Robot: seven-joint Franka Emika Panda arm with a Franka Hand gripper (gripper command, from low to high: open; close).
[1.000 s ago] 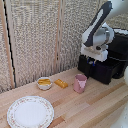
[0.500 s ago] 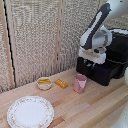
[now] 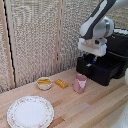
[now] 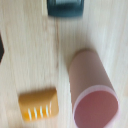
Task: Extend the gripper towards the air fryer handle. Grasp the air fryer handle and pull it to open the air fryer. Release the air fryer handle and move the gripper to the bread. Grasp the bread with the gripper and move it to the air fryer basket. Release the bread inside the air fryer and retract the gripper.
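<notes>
- Evidently the air fryer basket [image 3: 100, 70] stood pulled out from the air fryer [image 3: 119, 47] at the right of the exterior frame; its handle could not be made out.
- The gripper [image 3: 90, 60] hung just above the drawer's near corner; its fingers were apart.
- The bread [image 3: 61, 83] lay on the wooden table [image 3: 90, 107] at centre frame, between the small bowl [image 3: 44, 82] and the pink cup [image 3: 80, 83], apart from both; a plate [image 3: 29, 111] sat lower left.
- In the wrist view the bread [image 4: 38, 104] lay beside the cup [image 4: 94, 91].
- It looked light, dry and somewhat crushable; best pinched gently across its short sides, clear of the cup.
</notes>
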